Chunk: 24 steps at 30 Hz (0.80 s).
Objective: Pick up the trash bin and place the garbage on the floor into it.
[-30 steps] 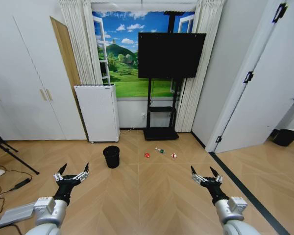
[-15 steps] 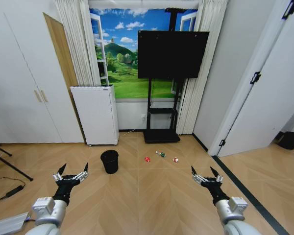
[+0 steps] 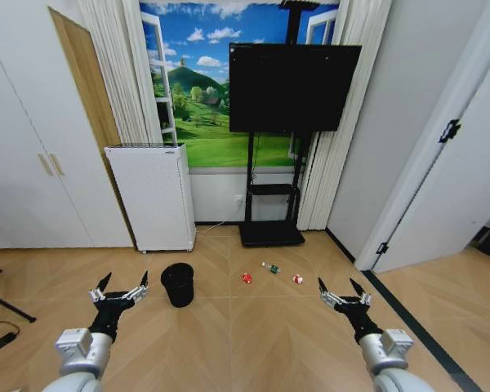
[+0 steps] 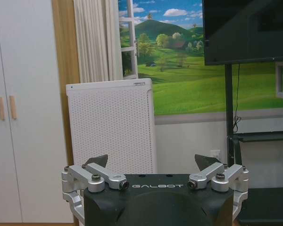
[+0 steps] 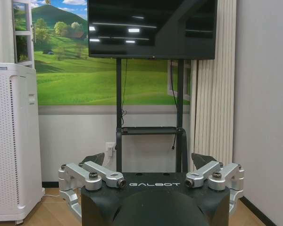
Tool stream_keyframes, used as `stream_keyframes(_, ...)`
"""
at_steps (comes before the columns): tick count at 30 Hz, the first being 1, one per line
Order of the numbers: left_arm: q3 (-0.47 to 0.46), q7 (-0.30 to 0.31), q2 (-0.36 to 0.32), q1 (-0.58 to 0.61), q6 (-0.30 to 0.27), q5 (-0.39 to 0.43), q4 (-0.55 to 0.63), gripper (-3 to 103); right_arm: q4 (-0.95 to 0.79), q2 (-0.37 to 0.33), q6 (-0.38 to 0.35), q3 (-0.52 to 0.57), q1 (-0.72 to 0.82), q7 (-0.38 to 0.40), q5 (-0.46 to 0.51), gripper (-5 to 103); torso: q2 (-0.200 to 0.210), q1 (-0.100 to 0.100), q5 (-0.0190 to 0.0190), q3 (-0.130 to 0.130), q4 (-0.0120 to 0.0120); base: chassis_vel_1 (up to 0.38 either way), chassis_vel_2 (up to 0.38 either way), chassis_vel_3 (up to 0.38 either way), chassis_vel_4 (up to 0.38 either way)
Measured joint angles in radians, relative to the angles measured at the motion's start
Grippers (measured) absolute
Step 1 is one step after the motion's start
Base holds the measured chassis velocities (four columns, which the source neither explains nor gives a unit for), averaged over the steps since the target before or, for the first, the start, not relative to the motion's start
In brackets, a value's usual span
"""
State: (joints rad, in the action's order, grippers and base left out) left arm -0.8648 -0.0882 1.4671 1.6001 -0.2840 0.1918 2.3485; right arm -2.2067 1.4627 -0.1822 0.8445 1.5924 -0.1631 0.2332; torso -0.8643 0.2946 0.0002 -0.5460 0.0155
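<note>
A small round black mesh trash bin [image 3: 177,284] is seen standing upright on the light brown herringbone parquet floor [image 3: 253,335], just in front of the tall white perforated appliance [image 3: 151,196] set against the wall. To the bin's right, well apart from it, three bits of garbage lie on the floor approx. in a row: a small red can [image 3: 247,278], a tiny clear bottle w/ green label [image 3: 270,268] a little farther back, and a red-and-white packet [image 3: 297,279] at the right end. The pieces are near each other but not touching.

The left gripper [image 3: 118,288] is held low at the lower left of the head view, above bare floor, nearer the robot than the bin; fingers are spread wide, nothing between them. The right gripper [image 3: 343,290] is held likewise at the lower right, nearer than the packet and to its right, fingers also spread and empty.

In the left wrist view, the left gripper [image 4: 151,162] is pointed at the white appliance. In the right wrist view, the right gripper [image 5: 149,160] is pointed at the black TV on its stand [image 5: 152,28].
</note>
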Motion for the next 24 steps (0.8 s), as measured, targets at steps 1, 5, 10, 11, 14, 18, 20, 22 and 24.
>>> stream_keyframes(1, 0.0, 0.0, 0.0, 0.0, 0.0, 0.0, 0.0, 100, 0.0, 0.0, 0.0, 0.0, 0.0, 0.0, -0.001, 100, 0.0, 0.0, -0.0004, 0.0, 0.0003, -0.206, 0.212, 0.202, -0.201)
stream_keyframes(5, 0.0, -0.001, 0.001, 0.0, 0.0, 0.0, 0.001, 100, -0.002, 0.001, 0.0, -0.001, 0.002, -0.001, -0.001, 100, 0.0, 0.0, -0.0001, 0.0, 0.0003, -0.23, 0.214, 0.204, -0.235)
stream_keyframes(10, 0.0, -0.001, 0.001, -0.001, 0.0, 0.0, 0.002, 100, -0.003, 0.002, 0.0, -0.001, 0.004, -0.002, -0.001, 100, 0.0, 0.0, -0.0005, 0.0, 0.0003, -0.221, 0.219, 0.205, -0.209)
stream_keyframes(11, 0.0, -0.001, 0.001, -0.001, 0.0, 0.0, 0.002, 100, -0.003, 0.002, 0.0, -0.001, 0.005, -0.002, -0.001, 100, 0.0, 0.0, -0.0003, 0.0, 0.0003, -0.23, 0.204, 0.22, -0.231)
stream_keyframes(14, 0.0, -0.001, 0.001, -0.002, 0.0, 0.0, 0.002, 100, -0.003, 0.003, 0.0, -0.001, 0.005, -0.002, -0.002, 100, 0.0, 0.0, -0.0001, 0.0, 0.0003, -0.219, 0.206, 0.21, -0.211)
stream_keyframes(18, -0.003, -0.001, 0.0, -0.003, -0.001, 0.001, 0.002, 100, -0.003, 0.003, 0.0, -0.001, 0.005, -0.003, -0.002, 100, 0.0, 0.0, 0.0002, 0.0, -0.0002, -0.207, 0.212, 0.207, -0.203)
stream_keyframes(20, -0.003, -0.001, 0.0, -0.003, -0.001, 0.001, 0.002, 100, -0.003, 0.003, 0.0, -0.001, 0.005, -0.003, -0.002, 100, 0.0, 0.0, -0.0006, 0.0, 0.0003, -0.225, 0.215, 0.224, -0.221)
stream_keyframes(22, -0.003, -0.001, 0.001, -0.003, -0.001, 0.001, 0.003, 100, -0.003, 0.003, 0.0, -0.002, 0.005, -0.004, -0.002, 100, 0.0, 0.0, 0.0004, 0.0, 0.0003, -0.217, 0.217, 0.216, -0.217)
stream_keyframes(24, -0.001, -0.001, 0.004, -0.001, -0.001, 0.0, 0.004, 100, -0.003, 0.004, 0.001, -0.003, 0.005, -0.004, -0.002, 100, 0.0, 0.0, 0.0002, 0.0, 0.0, -0.197, 0.209, 0.217, -0.207)
